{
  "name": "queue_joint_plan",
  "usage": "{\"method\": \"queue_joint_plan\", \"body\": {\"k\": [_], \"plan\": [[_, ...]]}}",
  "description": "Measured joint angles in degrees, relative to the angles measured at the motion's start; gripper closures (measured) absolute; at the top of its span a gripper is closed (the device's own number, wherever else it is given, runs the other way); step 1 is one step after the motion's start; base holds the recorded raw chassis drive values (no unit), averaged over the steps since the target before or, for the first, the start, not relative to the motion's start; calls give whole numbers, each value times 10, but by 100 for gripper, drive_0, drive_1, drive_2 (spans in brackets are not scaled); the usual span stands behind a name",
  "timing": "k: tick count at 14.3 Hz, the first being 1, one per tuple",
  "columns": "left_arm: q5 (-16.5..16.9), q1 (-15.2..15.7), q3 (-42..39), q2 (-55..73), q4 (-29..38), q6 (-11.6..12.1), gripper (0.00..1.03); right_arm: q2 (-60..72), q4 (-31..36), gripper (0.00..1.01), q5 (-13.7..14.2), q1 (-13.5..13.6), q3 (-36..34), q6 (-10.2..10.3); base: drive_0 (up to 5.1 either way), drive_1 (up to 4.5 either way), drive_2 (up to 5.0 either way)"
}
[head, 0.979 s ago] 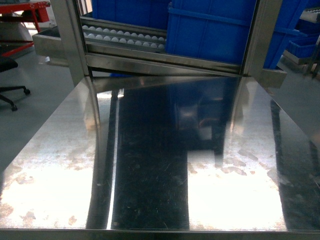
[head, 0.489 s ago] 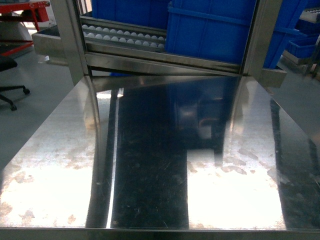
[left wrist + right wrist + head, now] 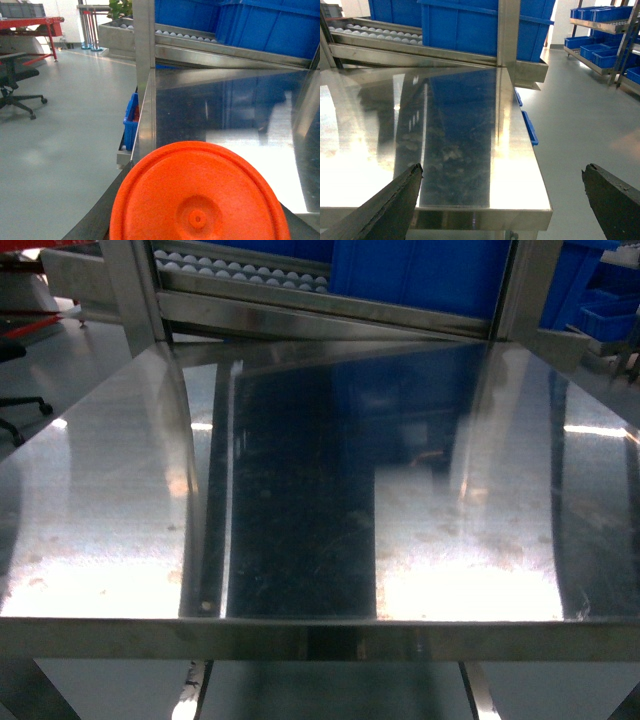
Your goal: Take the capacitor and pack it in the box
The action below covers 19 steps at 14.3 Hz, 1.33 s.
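Nothing packed yet — I see no capacitor on the steel table (image 3: 300, 490). Left gripper holding orange disc (image 3: 200, 195); right gripper (image 3: 502, 200) spread, empty.

Table (image 3: 300, 640) front edge now higher in head view

Round orange plastic disc (image 3: 200, 197) cropped at the frame's bottom edge, hiding the left end effector behind it.
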Motion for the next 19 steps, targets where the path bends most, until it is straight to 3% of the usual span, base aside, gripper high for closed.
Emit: {"method": "queue_joint_plan", "body": {"k": [19], "plan": [[1, 0, 0, 0, -1, 0, 60, 0, 0, 3, 0, 0, 0, 0, 0, 0, 0]]}}
